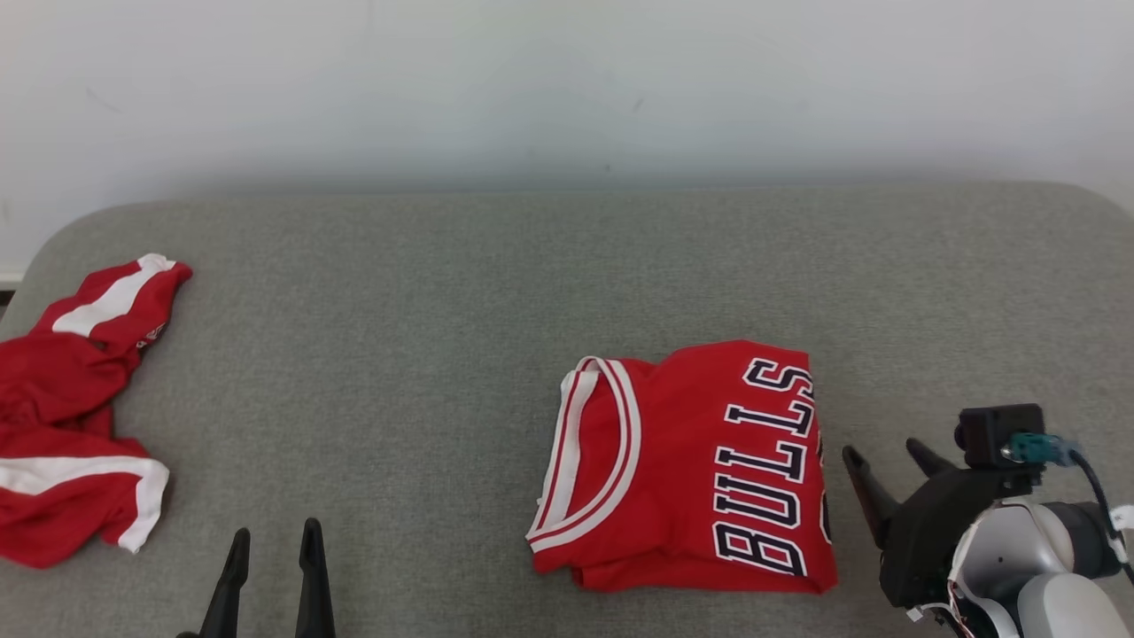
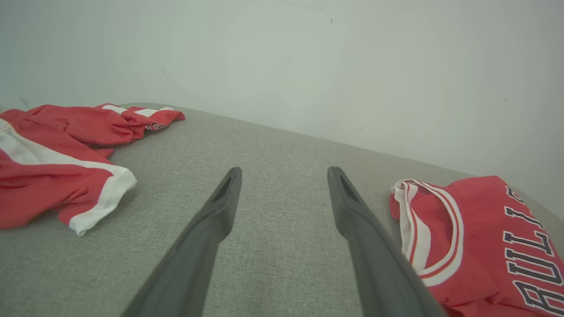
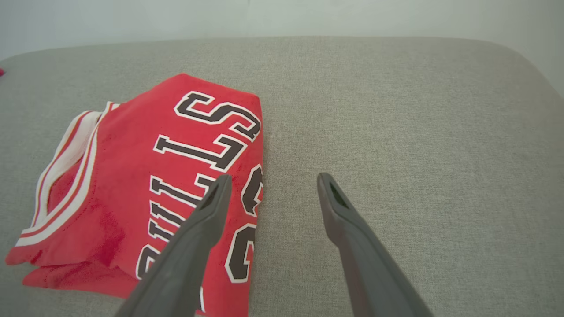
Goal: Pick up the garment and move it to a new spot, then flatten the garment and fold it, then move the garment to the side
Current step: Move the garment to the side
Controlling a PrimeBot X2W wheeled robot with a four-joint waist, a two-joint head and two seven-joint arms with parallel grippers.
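A red jersey [image 1: 691, 465] with white trim and dark "BULLS" lettering lies folded into a compact rectangle on the grey surface, right of centre. The same jersey [image 3: 145, 176] fills the left half of the right wrist view and the jersey [image 2: 480, 237] sits at the right of the left wrist view. My right gripper [image 1: 886, 452] hangs open just off the jersey's right edge, holding nothing. My left gripper [image 1: 275, 536] stands open at the lower left, well apart from the jersey, with bare surface between its fingers.
A second red garment [image 1: 71, 408] with white stripes lies crumpled at the far left edge of the grey padded surface [image 1: 399, 337]. A pale wall [image 1: 567, 89] rises behind the surface. Open grey surface stretches right of the jersey [image 3: 418, 132].
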